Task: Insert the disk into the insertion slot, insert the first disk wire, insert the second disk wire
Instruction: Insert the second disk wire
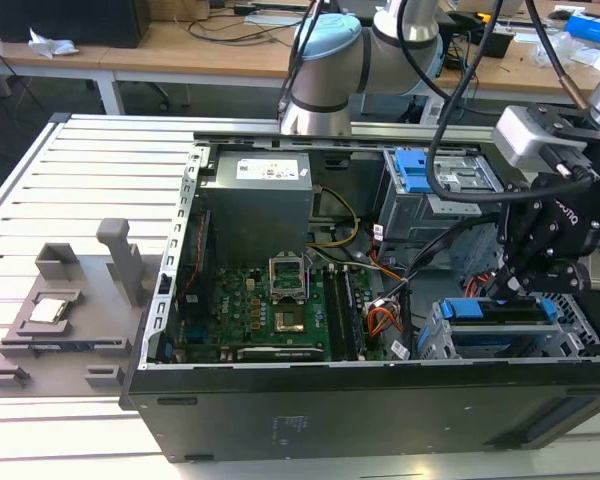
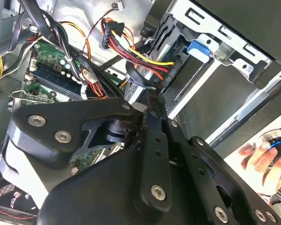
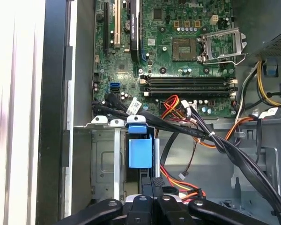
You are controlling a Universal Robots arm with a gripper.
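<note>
The disk [image 1: 500, 313], grey in a bright blue carrier, lies inside the insertion slot [image 1: 435, 343], a silver perforated cage at the case's front corner on the exterior view's right. Its blue carrier tab [image 3: 140, 151] also shows in the first wrist view and the tab [image 2: 199, 49] in the second wrist view. My black gripper [image 1: 510, 285] hangs just above the disk's end with its fingers pressed together. In both wrist views the gripper [image 3: 152, 185] [image 2: 150, 101] sits close to a red, yellow and black wire bundle [image 2: 131, 49]. The tips pinch nothing.
The open computer case [image 1: 330, 420] lies on a slatted table. Inside are the motherboard [image 1: 270, 310], the power supply [image 1: 255, 200], loose orange wires [image 1: 380, 322] and a larger bay with a blue latch [image 1: 415, 170]. A grey fixture [image 1: 60, 310] stands left. A hand [image 2: 257, 157] shows outside the case.
</note>
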